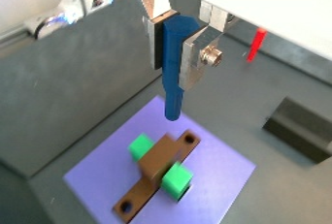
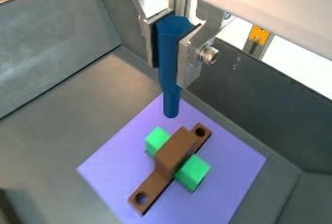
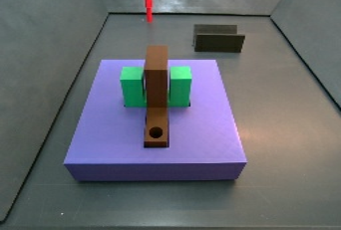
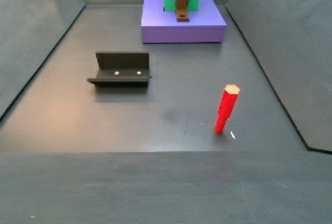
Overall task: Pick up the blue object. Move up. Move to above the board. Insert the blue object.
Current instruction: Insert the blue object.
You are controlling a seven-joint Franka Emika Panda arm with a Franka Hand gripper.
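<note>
My gripper (image 1: 178, 61) (image 2: 174, 48) is shut on the blue object (image 1: 176, 97) (image 2: 170, 82), a thick peg hanging upright with its narrower tip pointing down. It is high above the board (image 1: 158, 175) (image 2: 173, 165), a brown plank lying between two green blocks on a purple platform (image 1: 220, 194). In both wrist views the peg's tip shows near the board's far end, close to the dark hole (image 1: 126, 207) (image 2: 140, 201) there. The board (image 3: 158, 95) (image 4: 184, 3) also shows in both side views, but the gripper and peg do not.
Green blocks (image 3: 132, 87) (image 3: 178, 87) flank the board on the purple platform (image 3: 160, 149). A red stick (image 3: 148, 3) (image 4: 227, 109) stands on the grey floor. The fixture (image 3: 218, 39) (image 4: 120, 70) sits apart from the platform. Sloped grey walls enclose the floor.
</note>
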